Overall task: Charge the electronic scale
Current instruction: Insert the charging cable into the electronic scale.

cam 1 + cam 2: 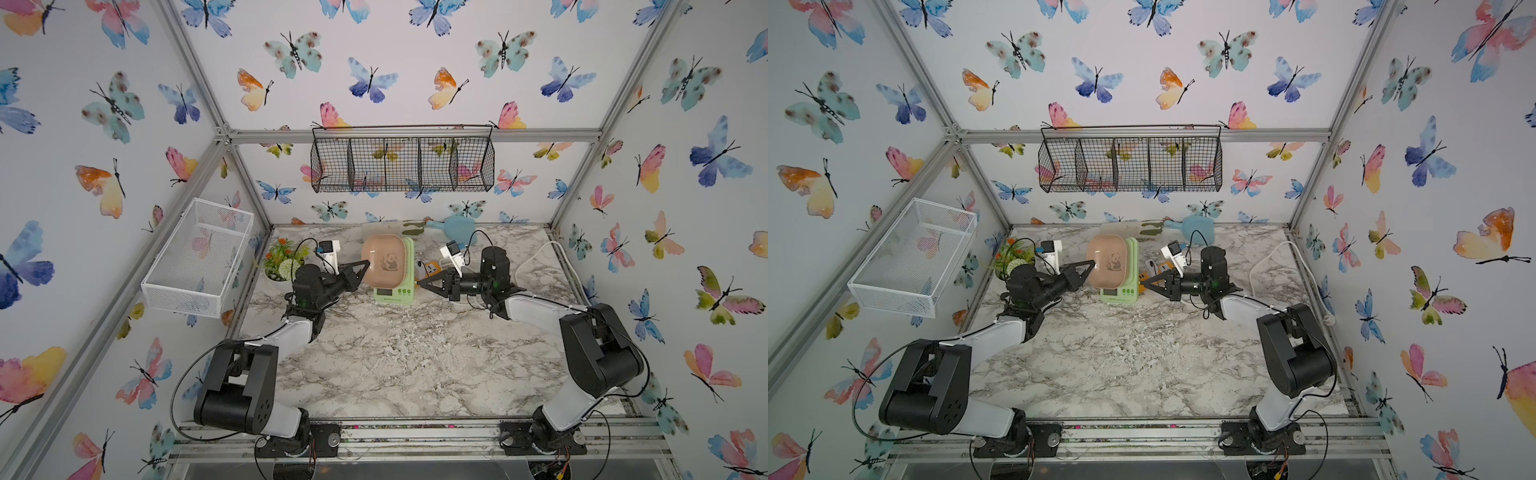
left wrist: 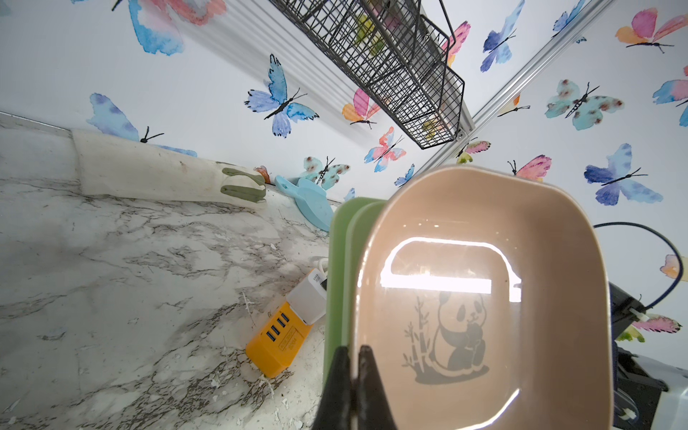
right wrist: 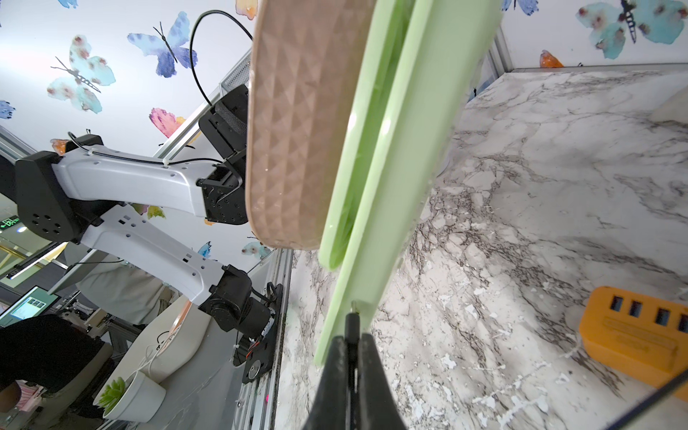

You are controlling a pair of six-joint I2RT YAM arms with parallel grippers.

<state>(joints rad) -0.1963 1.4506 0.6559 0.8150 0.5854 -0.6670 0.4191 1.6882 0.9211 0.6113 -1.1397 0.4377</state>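
Just beside scale, power strip

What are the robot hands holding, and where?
Left gripper pinches the platter of the electronic scale by its rim. Right gripper grips a black plug's back end.

Marble tabletop with electronic scale, orange power strip, potted plant.

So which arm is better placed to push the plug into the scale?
Right, probably: the right gripper holds the plug, tip at the electronic scale's green edge. The left gripper is busy clamping the platter rim.
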